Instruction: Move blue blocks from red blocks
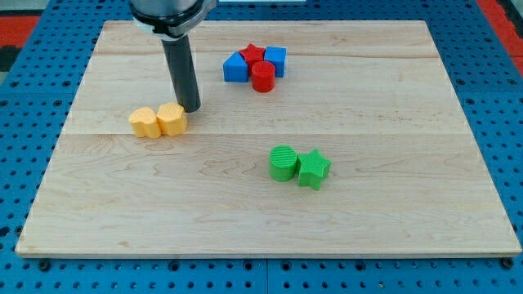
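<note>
Blue blocks (236,69) (276,60) are sitting tight against the red star (253,54) and red round block (262,76) near the table (392,204) top, while my tip (192,109), having no hand, is touching the yellow block (172,119), so pushing might drag reds along.

Pale wooden board (392,212) looks matt; green cylinder (283,162) looks ribbed.
</note>
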Controlling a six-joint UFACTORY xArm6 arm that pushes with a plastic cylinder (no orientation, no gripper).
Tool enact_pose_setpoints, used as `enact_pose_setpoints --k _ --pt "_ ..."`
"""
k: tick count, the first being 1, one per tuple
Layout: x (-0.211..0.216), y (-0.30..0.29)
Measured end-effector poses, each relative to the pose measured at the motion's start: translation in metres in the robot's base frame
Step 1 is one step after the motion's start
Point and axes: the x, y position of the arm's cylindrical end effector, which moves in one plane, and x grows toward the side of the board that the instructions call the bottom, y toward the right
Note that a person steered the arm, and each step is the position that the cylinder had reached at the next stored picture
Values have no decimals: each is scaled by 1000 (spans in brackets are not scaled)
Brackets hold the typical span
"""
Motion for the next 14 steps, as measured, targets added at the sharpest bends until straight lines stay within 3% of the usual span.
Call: enact_pose_setpoints --k 1,2,5,7,8,9,10,11,12,14 --pt "0 77" --pt "-22 117" --pt "-115 123" --pt "-123 183" --pt "-83 188" --pt "-41 129" --pt "-52 30" --pt "-66 -9" --pt "-89 21" --pt "-90 106"
